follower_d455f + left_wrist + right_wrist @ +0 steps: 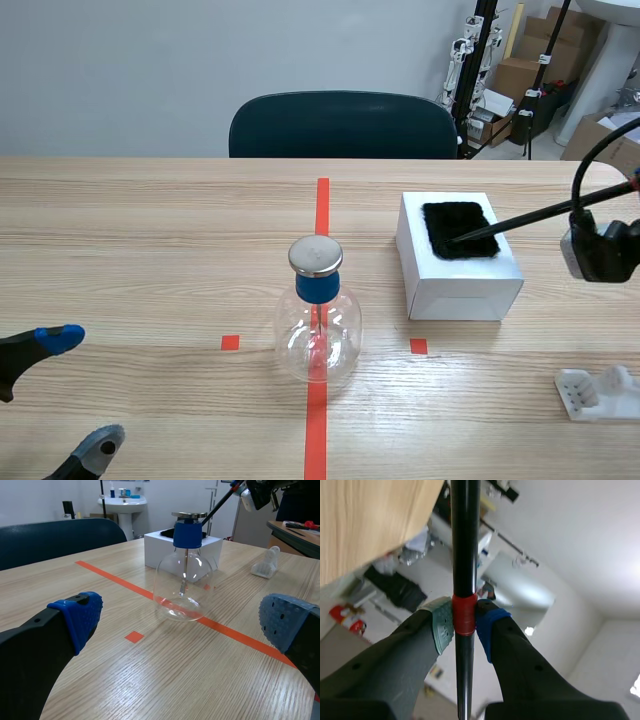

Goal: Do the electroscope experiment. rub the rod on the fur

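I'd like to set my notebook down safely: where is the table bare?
Bare wood lies left of the electroscope, between the left tool and the chair. Crowded on the right: white box, fur, rod, right tool, white holder.

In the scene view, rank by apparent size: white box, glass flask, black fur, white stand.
1. white box
2. glass flask
3. black fur and white stand look about alike; the picture's edge cuts the stand.
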`<state>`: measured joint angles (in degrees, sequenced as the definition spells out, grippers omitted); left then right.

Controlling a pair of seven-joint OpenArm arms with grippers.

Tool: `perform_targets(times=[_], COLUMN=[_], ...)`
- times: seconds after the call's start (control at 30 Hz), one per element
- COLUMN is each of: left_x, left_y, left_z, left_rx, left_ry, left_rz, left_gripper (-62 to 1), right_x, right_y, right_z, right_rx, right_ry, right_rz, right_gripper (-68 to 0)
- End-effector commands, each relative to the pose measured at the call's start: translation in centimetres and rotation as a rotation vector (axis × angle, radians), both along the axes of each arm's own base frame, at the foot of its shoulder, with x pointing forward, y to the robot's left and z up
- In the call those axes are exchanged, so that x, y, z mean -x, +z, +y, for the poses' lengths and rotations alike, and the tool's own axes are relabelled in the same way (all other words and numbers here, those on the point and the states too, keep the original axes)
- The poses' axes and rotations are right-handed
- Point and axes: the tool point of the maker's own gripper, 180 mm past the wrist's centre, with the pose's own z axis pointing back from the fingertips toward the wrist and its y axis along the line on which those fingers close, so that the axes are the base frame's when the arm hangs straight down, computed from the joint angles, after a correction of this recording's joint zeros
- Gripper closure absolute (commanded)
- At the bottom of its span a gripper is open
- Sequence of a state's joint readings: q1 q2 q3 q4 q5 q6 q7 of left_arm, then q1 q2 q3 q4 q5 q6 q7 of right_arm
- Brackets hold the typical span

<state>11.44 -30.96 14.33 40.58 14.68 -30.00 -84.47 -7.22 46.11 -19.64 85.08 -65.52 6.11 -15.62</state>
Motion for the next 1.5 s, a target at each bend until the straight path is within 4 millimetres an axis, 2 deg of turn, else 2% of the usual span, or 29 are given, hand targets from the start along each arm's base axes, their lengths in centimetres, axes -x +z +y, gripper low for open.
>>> perform_targets(times=[0.0, 0.23, 0.47, 0.57, 0.73, 1.0, 1.23, 1.47], left_x=[-0.3, -0.3, -0.3, -0.3, -0.3, -0.3, -0.3, -0.3], left_y=[0.7, 0.7, 0.7, 0.7, 0.7, 0.7, 0.7, 0.7], left_z=[0.6, 0.6, 0.6, 0.6, 0.6, 0.6, 0.6, 0.6], left_rx=[0.006, 0.006, 0.006, 0.006, 0.006, 0.006, 0.006, 0.006], left_ry=[0.012, 0.012, 0.012, 0.012, 0.012, 0.012, 0.012, 0.012], left_rz=[-0.026, -0.026, -0.026, -0.026, -0.026, -0.026, -0.026, -0.026], left_gripper=[-62.3, -62.3, -62.3, -62.3, -62.3, -62.3, -62.3, -62.3], right_x=[-0.6, -0.5, -0.6, -0.6, -0.6, -0.5, -0.5, -0.6], right_y=[1.4, 0.1, 2.0, 1.8, 0.6, 2.2, 0.2, 1.7], right_z=[-0.3, 1.6, -1.3, -1.1, 0.8, -1.6, 1.4, -0.9], right_rx=[0.032, -0.013, 0.037, 0.031, -0.012, 0.041, -0.026, 0.027], right_ry=[0.002, 0.103, -0.057, -0.045, 0.052, -0.072, 0.083, -0.038], right_rz=[-0.039, 0.03, -0.072, -0.064, 0.002, -0.081, 0.024, -0.058], right_gripper=[-6.8, -6.8, -6.8, -6.8, -6.8, -6.8, -6.8, -6.8])
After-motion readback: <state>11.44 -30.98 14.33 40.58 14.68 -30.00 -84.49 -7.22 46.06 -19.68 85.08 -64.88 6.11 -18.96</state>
